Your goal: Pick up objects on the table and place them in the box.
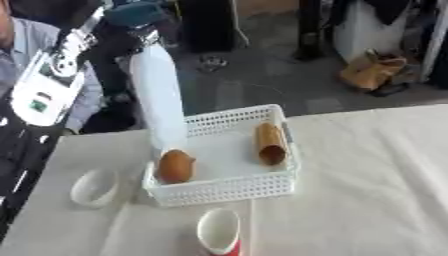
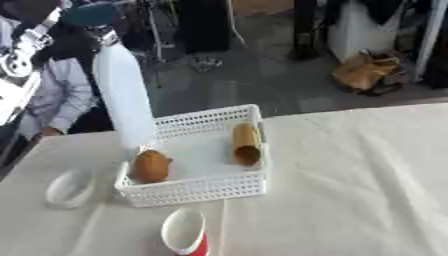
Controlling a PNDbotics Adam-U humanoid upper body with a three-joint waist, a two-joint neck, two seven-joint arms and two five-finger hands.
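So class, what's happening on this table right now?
A robot's left arm is lowering a tall white bottle into the left side of a white basket. A brown egg-shaped thing and a brown tube already lie inside. A white bowl and a red-and-white cup wait on the table. The hand itself is hard to make out.

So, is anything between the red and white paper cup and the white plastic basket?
Nothing visible: only bare tablecloth lies between the red and white cup and the white lattice basket's near wall.
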